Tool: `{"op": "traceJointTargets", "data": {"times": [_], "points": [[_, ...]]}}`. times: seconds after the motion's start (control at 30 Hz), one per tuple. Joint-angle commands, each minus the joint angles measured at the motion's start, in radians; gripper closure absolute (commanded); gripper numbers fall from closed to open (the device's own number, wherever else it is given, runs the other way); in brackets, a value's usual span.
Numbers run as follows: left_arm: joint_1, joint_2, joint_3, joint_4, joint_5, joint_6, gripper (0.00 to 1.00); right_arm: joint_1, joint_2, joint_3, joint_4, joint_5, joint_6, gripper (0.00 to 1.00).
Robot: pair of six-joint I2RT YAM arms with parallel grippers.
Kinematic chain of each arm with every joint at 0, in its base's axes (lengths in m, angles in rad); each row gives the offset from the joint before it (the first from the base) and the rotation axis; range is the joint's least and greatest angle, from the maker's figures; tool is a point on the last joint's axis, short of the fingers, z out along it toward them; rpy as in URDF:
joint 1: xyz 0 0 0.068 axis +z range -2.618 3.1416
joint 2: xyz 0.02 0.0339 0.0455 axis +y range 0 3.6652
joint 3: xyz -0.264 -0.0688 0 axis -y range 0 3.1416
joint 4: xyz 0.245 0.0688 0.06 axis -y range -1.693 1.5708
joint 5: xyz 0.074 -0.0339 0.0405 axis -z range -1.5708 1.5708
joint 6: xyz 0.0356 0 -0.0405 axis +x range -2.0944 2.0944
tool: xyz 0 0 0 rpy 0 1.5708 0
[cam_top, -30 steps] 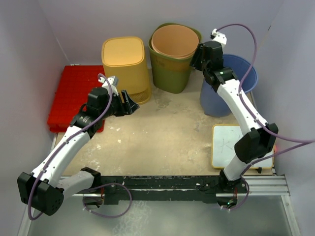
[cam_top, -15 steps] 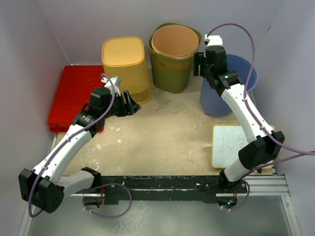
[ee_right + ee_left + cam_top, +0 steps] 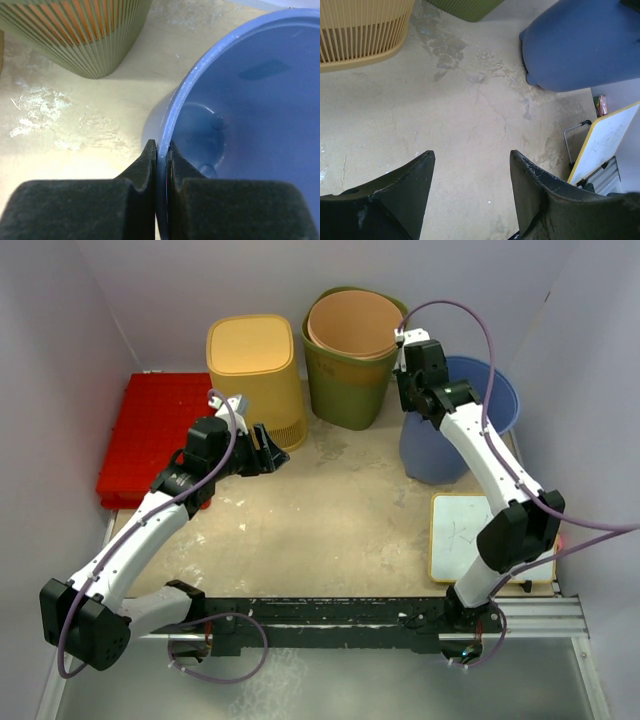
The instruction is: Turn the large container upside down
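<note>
Nearest me, the left gripper (image 3: 470, 165) hangs over the table (image 3: 470, 110) with its jaws spread, holding nothing. Farther back on the right, the right gripper (image 3: 161, 150) is pinched onto the rim of the blue bin (image 3: 432, 452), which stands mouth-up just beside the green bin (image 3: 345, 390).

Four bins are counted along the far edge: a yellow bin (image 3: 255, 375), a green bin (image 3: 345, 390), an orange bin (image 3: 355, 325), a blue bin (image 3: 428, 455). One red crate (image 3: 150, 430) and one whiteboard (image 3: 465, 535) are counted.

Smooth blue plastic bin (image 3: 250, 100)
</note>
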Motion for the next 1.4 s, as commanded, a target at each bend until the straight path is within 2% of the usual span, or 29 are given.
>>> {"op": "traceJointTargets", "data": {"times": [0.0, 0.2, 0.4, 0.5, 0.63, 0.73, 0.93, 1.03, 1.17, 1.27, 1.37], "points": [[-0.004, -0.011, -0.014, 0.071, -0.028, -0.039, 0.41, 0.016, -0.121, 0.078, -0.025, -0.099, -0.019, 1.0], [-0.003, -0.023, -0.004, 0.03, -0.183, -0.049, 0.41, 0.016, -0.312, -0.043, 0.057, -0.421, 0.072, 1.0], [0.0, -0.084, 0.025, -0.06, -0.422, -0.132, 0.41, 0.026, -0.415, -0.177, 0.193, -0.742, 0.227, 1.0], [0.001, -0.166, 0.051, -0.038, -0.476, -0.176, 0.41, 0.036, -0.437, -0.258, 0.309, -0.91, 0.367, 1.0], [0.0, -0.218, 0.122, -0.076, -0.555, -0.166, 0.41, 0.051, -0.469, -0.386, 0.557, -1.088, 0.579, 1.0], [0.001, -0.215, 0.163, -0.122, -0.579, -0.146, 0.41, 0.053, -0.49, -0.47, 0.679, -1.1, 0.679, 1.0], [0.001, -0.21, 0.149, -0.133, -0.551, -0.144, 0.41, 0.053, -0.464, -0.601, 0.65, -1.047, 0.673, 1.0], [0.001, -0.183, 0.146, -0.131, -0.492, -0.135, 0.41, 0.05, -0.438, -0.643, 0.59, -1.058, 0.619, 1.0], [0.0, -0.139, 0.133, -0.158, -0.384, -0.131, 0.41, 0.048, -0.395, -0.627, 0.389, -0.948, 0.44, 0.99], [0.0, -0.14, 0.069, -0.184, -0.317, -0.146, 0.41, 0.048, -0.381, -0.63, 0.305, -0.833, 0.367, 0.87], [0.001, -0.175, 0.026, -0.239, -0.335, -0.153, 0.4, 0.048, -0.383, -0.637, 0.263, -0.76, 0.337, 0.74]]}}
